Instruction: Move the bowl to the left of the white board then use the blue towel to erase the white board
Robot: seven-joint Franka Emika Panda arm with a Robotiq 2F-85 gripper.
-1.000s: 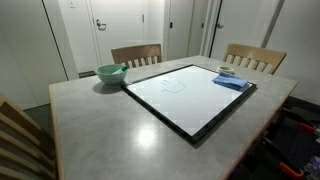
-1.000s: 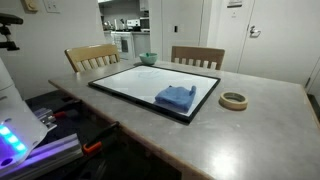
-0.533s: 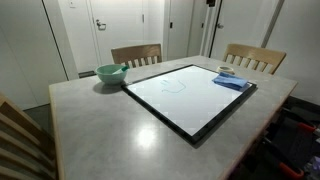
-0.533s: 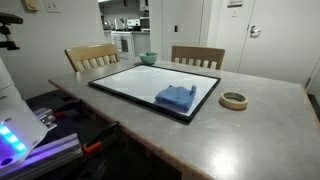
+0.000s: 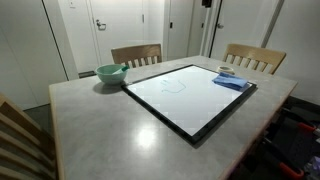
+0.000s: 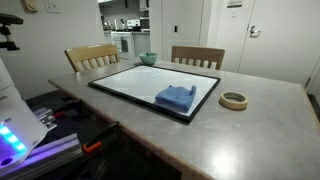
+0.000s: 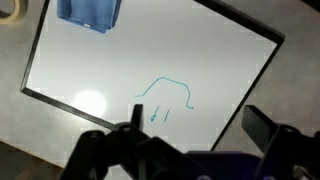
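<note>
Two risks: the tool (image 7: pixel 193 125), wide open and empty over the white board (image 5: pixel 185 97), could clip and tip the bowl (image 5: pixel 111 73) beyond its ten o'clock corner; the blue towel (image 5: pixel 231 81) at two o'clock could bunch.

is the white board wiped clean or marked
Marked: a blue line drawing shows on the white board in the wrist view.

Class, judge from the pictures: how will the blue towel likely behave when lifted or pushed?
The towel lies bunched in soft folds, so it is probably floppy and would drape from a pinch. It looks small and thin, so likely light. On the smooth board, a push may slide it or crumple it.
</note>
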